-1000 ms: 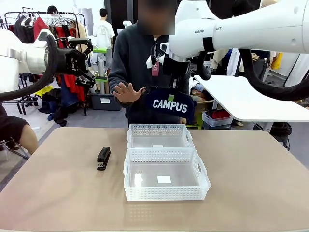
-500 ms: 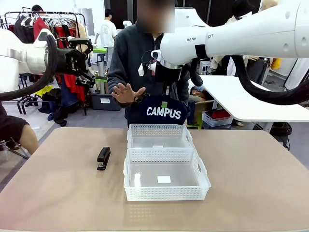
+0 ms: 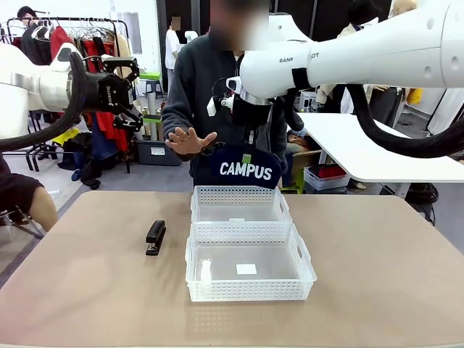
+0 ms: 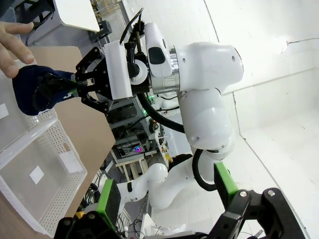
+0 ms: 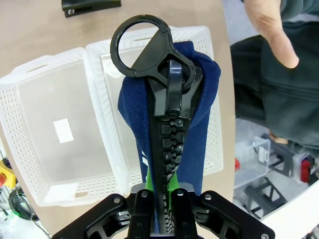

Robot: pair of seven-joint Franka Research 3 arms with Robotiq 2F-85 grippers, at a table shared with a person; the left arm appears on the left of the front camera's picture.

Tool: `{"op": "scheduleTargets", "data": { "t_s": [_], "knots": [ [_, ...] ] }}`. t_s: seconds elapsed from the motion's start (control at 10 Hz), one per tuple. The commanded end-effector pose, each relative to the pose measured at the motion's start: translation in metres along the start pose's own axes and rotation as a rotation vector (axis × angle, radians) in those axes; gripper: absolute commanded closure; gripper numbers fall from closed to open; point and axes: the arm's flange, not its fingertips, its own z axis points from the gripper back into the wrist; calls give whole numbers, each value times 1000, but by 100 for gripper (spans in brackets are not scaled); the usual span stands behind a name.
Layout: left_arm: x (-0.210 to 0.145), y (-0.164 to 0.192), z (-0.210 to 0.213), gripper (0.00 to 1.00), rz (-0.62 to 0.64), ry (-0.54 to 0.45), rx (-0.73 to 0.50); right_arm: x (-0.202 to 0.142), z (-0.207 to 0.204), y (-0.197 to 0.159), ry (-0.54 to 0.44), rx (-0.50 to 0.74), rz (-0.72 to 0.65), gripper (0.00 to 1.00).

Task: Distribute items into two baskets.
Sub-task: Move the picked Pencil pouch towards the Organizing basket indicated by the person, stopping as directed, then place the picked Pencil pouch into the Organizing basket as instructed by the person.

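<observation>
While right pincer [image 3: 248,150] is pressed together on the middle of the CAMPUS pouch's zipped top edge, the pouch hangs sideways, clear of the counter [image 3: 87,290], above the far basket [image 3: 241,194]. Right wrist view puts it over that basket's floor, zip facing the camera, ring pull at the left end.

Step in hand, as I read it: drop the pouch in the far basket. Notes:
- Come straight down first. In the front view the pouch sits toward the far wall, so bias toward basket centre before descending.
- It's soft and hung by the middle of its zipped edge. Let the low edge touch the floor, then drift sideways along the basket's short side so it lays flat instead of bunching.
- Ring pull could snag in the lattice wall, so keep it off the sides.
- Release low, not from height; a drop may leave it draped over the rim.
- Person's hand [image 3: 190,139] is raised, open, just beside the pouch. Go slow on that side.

Left pincer [image 3: 134,93] is spread, empty, parked high at the left. Stapler [image 3: 155,237] lies on the counter left of the baskets, apart from them. Near basket [image 3: 246,288] holds no item yet; likely the stapler's home.
</observation>
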Motion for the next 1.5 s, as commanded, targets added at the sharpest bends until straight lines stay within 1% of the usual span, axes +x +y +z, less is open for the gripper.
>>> {"op": "scheduleTargets", "data": {
  "t_s": [0.0,1.4],
  "knots": [
    [0,-3,1,0,-3,-6,1,0,2,0,-6,-8,1,100],
    [0,-3,1,0,-3,-6,1,0,2,0,-6,-8,1,100]
  ]
}}
